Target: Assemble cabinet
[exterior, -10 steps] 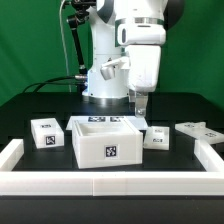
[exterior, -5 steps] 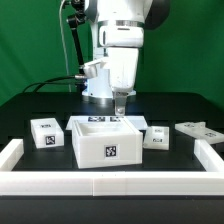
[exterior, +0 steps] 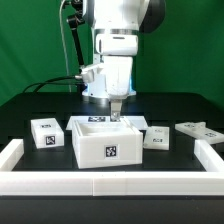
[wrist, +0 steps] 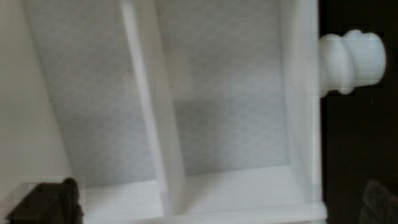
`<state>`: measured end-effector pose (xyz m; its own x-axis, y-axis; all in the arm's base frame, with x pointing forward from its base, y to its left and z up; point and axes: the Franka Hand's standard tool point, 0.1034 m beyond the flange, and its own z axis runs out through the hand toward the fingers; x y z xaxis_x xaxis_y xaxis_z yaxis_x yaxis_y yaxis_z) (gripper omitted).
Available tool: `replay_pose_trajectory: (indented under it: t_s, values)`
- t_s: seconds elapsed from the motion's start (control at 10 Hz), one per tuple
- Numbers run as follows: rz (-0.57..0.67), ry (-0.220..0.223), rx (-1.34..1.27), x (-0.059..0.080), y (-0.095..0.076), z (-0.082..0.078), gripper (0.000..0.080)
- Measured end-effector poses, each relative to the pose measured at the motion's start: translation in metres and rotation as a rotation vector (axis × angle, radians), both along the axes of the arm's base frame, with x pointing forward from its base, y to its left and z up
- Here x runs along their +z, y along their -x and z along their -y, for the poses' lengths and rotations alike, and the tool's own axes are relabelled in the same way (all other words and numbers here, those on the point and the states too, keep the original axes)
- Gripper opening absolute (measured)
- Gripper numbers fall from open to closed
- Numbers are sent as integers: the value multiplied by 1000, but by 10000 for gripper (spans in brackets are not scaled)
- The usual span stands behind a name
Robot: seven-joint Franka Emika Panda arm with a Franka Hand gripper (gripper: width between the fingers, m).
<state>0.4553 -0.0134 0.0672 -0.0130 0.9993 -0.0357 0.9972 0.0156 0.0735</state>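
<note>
The cabinet [exterior: 108, 142] is a large white open-topped box with black-and-white tags, standing at the middle of the black table. My gripper [exterior: 114, 112] hangs just above the cabinet's far wall, near the middle. It is open and holds nothing. In the wrist view I look down into the cabinet [wrist: 214, 90]: white panels with a thin inner divider [wrist: 157, 100]. A dark fingertip [wrist: 50, 205] shows at one edge and a blurred one at the other, wide apart, with the gripper [wrist: 214, 210] over the panel edge. A round white knob [wrist: 356, 60] sticks out beside the cabinet's side wall.
A small white tagged block [exterior: 45, 132] lies at the exterior view's left of the cabinet. Another small tagged block [exterior: 157, 137] and a flat white part [exterior: 197, 130] lie to its right. A low white border rail [exterior: 110, 182] runs along the front and sides.
The arm has moved toward the exterior view's left and come down, from above the right-hand block to above the cabinet's far wall. The parts on the table have not moved.
</note>
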Motion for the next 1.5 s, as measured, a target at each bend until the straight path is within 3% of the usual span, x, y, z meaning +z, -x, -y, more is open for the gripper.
replay_pose_trajectory:
  t_s: [0.6, 1.1, 1.5]
  values:
    - [-28, -25, -15, -28, 31, 1, 798]
    - [-38, -26, -13, -32, 35, 1, 798]
    - [-77, -38, -11, -52, 50, -2, 798]
